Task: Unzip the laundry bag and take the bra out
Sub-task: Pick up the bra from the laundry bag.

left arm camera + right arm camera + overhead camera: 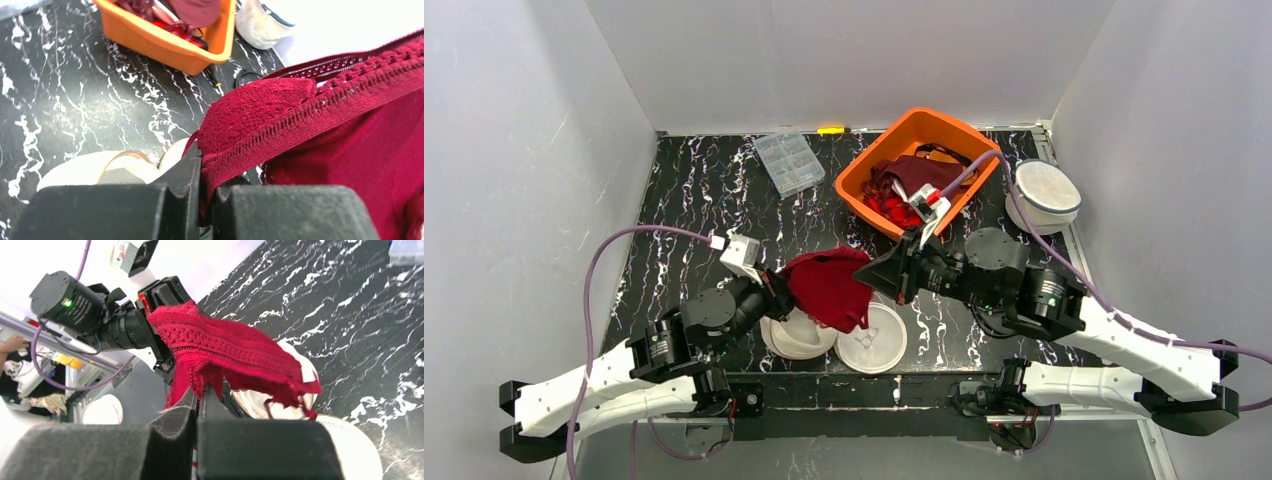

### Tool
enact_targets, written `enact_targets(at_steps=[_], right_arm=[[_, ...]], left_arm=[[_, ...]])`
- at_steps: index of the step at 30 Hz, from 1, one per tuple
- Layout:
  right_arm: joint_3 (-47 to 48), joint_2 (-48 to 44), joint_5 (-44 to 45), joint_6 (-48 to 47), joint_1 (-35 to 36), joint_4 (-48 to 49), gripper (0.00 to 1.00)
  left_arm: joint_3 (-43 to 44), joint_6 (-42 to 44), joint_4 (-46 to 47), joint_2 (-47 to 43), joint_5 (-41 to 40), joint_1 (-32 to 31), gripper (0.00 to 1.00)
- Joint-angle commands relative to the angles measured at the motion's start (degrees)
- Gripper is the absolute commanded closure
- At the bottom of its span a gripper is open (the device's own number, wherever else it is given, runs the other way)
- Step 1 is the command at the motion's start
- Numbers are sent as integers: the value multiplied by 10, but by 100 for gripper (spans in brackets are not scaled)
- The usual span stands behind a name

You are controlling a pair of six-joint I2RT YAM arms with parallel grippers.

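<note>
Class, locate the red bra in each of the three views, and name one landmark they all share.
Top external: bra at centre, between the two arms.
Left wrist: bra fills the right half.
Right wrist: bra at centre.
Shared landmark: the black marbled table.

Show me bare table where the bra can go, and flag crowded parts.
Bare: the left stretch of table, from clear box to left wall; a smaller patch between that box, orange bin and bra. Crowded: front centre, with open laundry bag under the bra; back right, bin beside white pouch.
</note>
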Motion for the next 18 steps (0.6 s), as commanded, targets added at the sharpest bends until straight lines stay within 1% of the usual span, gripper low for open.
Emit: enact_targets(at_steps=[1, 4, 8, 13, 14, 16, 18], right_arm=[[-38, 11, 43, 67, -1, 87, 99], [-66, 25, 53, 81, -1, 120, 99], [-90, 39, 81, 90, -1, 146, 99], [-95, 56, 105, 94, -2, 147, 99], [-93, 59, 109, 93, -2, 143, 94], [-91, 58, 113, 90, -2, 140, 76], [-85, 55, 117, 84, -2, 129, 61]], left_arm=[[33, -129, -38, 30, -93, 1, 100], [22, -143, -4, 25, -69, 1, 100], [-5, -175, 35, -4, -54, 0, 100], [-49, -220, 67, -47, -50, 1, 100], [-56, -229, 69, -54, -51, 1, 100], [-63, -246, 64, -64, -54, 1, 100], [-61, -273, 47, -65, -56, 0, 100]])
